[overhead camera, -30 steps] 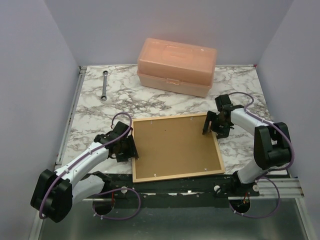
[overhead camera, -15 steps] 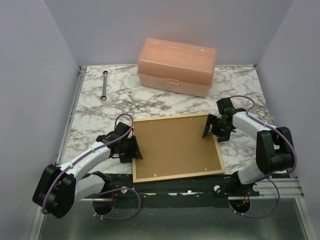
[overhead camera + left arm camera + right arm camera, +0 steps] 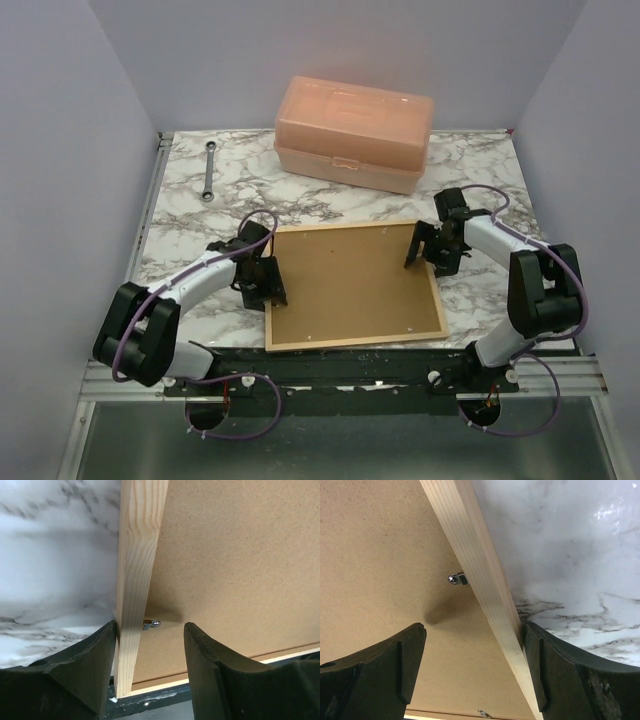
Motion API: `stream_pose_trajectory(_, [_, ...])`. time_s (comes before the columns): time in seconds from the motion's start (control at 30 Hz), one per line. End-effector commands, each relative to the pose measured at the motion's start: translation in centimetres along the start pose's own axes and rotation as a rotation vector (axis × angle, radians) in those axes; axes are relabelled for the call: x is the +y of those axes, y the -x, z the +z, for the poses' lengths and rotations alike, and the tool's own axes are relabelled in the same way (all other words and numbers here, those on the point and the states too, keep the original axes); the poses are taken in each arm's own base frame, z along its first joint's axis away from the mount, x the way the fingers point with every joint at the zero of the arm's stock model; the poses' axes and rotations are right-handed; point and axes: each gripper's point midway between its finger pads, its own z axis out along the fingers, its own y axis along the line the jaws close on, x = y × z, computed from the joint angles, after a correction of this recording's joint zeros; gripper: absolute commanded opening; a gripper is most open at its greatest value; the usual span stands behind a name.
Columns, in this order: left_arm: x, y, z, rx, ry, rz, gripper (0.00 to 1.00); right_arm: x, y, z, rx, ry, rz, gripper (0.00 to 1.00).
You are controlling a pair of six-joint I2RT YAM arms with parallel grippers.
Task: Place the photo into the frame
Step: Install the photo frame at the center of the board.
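One frame (image 3: pixel 139 555), one box (image 3: pixel 354 133), one wrench (image 3: pixel 209 170); your left claw (image 3: pixel 150 642) and right claw (image 3: pixel 474 635) both gape astride its rails.

The frame (image 3: pixel 355 339), thin pale pine, is lying flat and back-up, with a brown backing board (image 3: pixel 345 280) sitting inside it. Its left rail is running between the spread fingers of the left gripper (image 3: pixel 150 630), seemingly touching the outer one. Its right rail is passing likewise through the right gripper (image 3: pixel 472 630).
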Motion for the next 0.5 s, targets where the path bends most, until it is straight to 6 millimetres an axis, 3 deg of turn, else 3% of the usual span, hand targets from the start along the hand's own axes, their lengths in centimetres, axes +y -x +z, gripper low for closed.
stream_pose_trajectory(0.0, [-6.4, 5.3, -1.9, -0.101, -0.226, 0.057, 0.55, 5.3, 0.0, -0.3, 0.079, 0.216, 0.027, 0.84])
stream_pose_trajectory(0.23, [-5.2, 8.9, -1.8, -0.147, -0.153, 0.038, 0.55, 6.9, 0.4, 0.8, 0.092, 0.247, 0.019, 0.84])
stream_pose_trajectory(0.37, [-4.1, 10.2, -2.2, -0.187, -0.073, 0.051, 0.56, 6.8, -0.1, 1.6, 0.098, 0.234, 0.017, 0.85])
stream_pose_trajectory(0.47, [-2.7, 10.6, -2.8, -0.223, 0.010, 0.054, 0.73, 5.8, -0.4, 2.0, 0.087, 0.194, 0.009, 0.87])
